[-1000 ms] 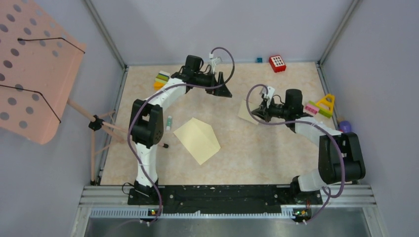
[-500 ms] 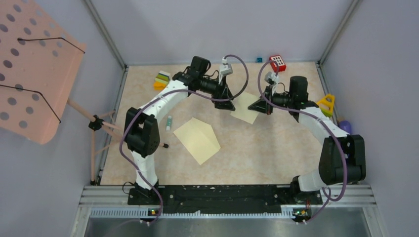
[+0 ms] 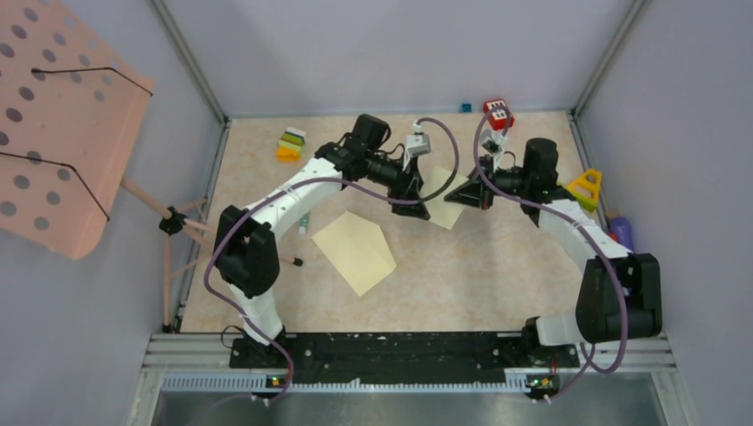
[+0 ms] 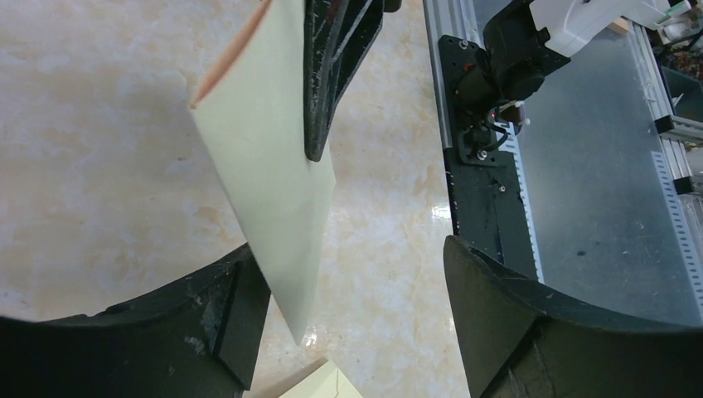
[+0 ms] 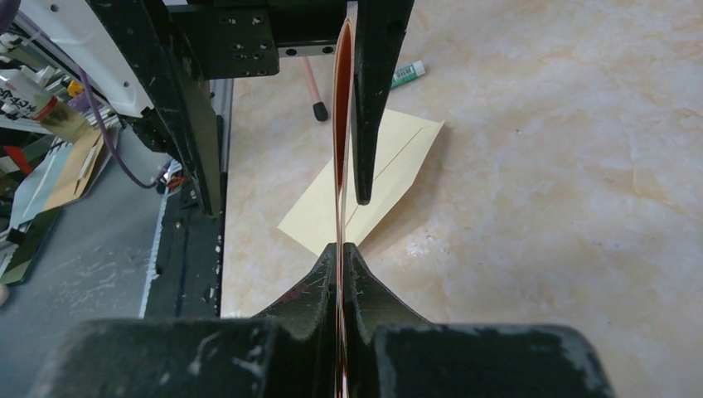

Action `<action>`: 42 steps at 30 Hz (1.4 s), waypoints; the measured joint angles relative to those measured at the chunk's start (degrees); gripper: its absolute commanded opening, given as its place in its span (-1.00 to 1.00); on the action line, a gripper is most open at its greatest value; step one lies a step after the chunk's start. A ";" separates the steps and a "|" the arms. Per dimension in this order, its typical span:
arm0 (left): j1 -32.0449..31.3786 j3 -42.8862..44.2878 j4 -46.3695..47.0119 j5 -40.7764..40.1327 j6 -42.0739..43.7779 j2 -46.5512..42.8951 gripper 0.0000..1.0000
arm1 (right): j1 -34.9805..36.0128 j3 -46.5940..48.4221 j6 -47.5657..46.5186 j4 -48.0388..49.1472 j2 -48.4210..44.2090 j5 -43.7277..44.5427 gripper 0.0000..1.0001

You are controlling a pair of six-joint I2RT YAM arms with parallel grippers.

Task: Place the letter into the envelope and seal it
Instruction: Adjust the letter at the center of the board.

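Right gripper is clamped on the letter, holding it on edge in the air. Left gripper is spread wide. The sheet's free corner sits between its fingers, close against one of them and off-centre, with no grip there yet. Envelope lies flat on the table, below the left gripper and toward the bases, apart from both grippers. Left arm is nearer to it. My read: handover is next, and left should centre on the sheet before closing.
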 measured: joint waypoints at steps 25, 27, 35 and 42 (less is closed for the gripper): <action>-0.72 -4.76 7.26 -0.50 -9.64 -2.60 -1.00 | 2.29 -0.09 3.10 0.79 -0.24 -1.84 -0.16; -0.76 -4.79 7.41 -0.52 -9.97 -2.60 -1.00 | 2.27 0.04 3.28 -0.26 -0.24 -0.52 -0.05; 0.24 -5.70 12.46 -2.23 -15.91 -2.89 -1.00 | -2.89 0.48 5.97 -4.81 -4.33 13.55 0.23; 3.04 -7.96 19.08 -2.43 -24.41 -3.72 -1.00 | -5.99 -5.73 9.33 0.70 -19.65 31.47 0.30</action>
